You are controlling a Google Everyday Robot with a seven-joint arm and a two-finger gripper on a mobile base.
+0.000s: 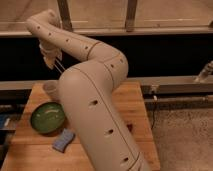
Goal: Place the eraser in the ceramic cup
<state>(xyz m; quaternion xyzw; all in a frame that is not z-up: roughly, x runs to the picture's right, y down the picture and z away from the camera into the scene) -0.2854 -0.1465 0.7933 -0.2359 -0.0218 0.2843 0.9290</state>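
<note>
**Arm blocks most of table, gripper up over cup**

Arm [95, 105] fills mid-frame, big beige links hiding much of the wooden table [135, 100] behind it. Gripper [50, 63] sits high at upper left, above the table's back-left corner; jaws clenched. Thin pale rods slant down from it; can't tell if that is the eraser, so eraser's place is not clear. Ceramic cup [50, 89] stands near the back-left of the table, partly cut off by the arm, inside not visible. Green bowl [47, 117] just in front of cup, looks to hold nothing. Blue sponge-like block [63, 140] lies on the table in front of the bowl, near the arm. Small dark-red bit [129, 127] peeks out at arm's right edge, can't ID.
</note>
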